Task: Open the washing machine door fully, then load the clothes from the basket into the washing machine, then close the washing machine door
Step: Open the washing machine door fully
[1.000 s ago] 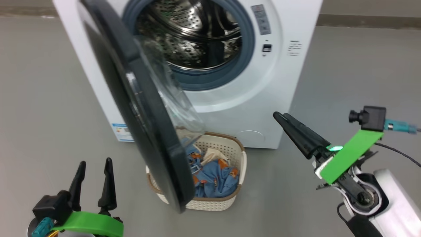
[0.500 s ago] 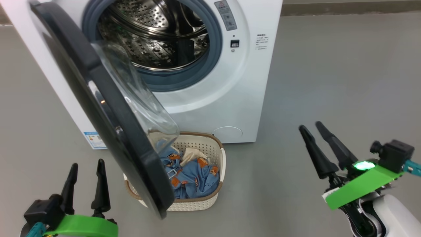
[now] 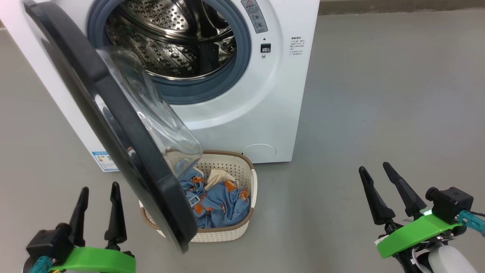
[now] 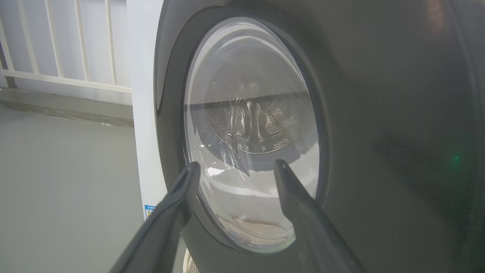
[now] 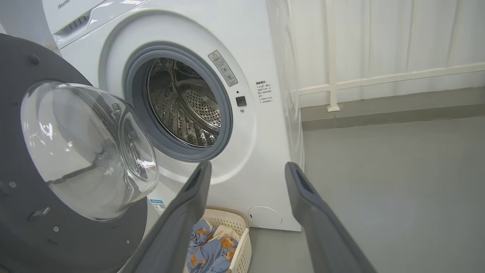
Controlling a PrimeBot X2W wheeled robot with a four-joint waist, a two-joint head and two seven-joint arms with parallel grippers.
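**A:** Head view: right gripper point(image 3: 374, 167), spread and empty, has pulled back; the washing machine door point(image 3: 113, 113) hangs half-open to its left.
**B:** Left wrist: left gripper point(image 4: 237, 163) spread too, door glass dead ahead.
**A:** Right wrist: clothes point(image 5: 208, 254) wait in the basket point(image 5: 242, 235) below the fingers; door likely needs widening first.

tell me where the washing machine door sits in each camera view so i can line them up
Head view: the washing machine door stands open across the left, its lower edge in front of the basket.
Left wrist view: the door's outer face, centre and right.
Right wrist view: the door's inner face and glass bowl, at the left.
Shared landmark: the blue label sticker low on the washing machine.
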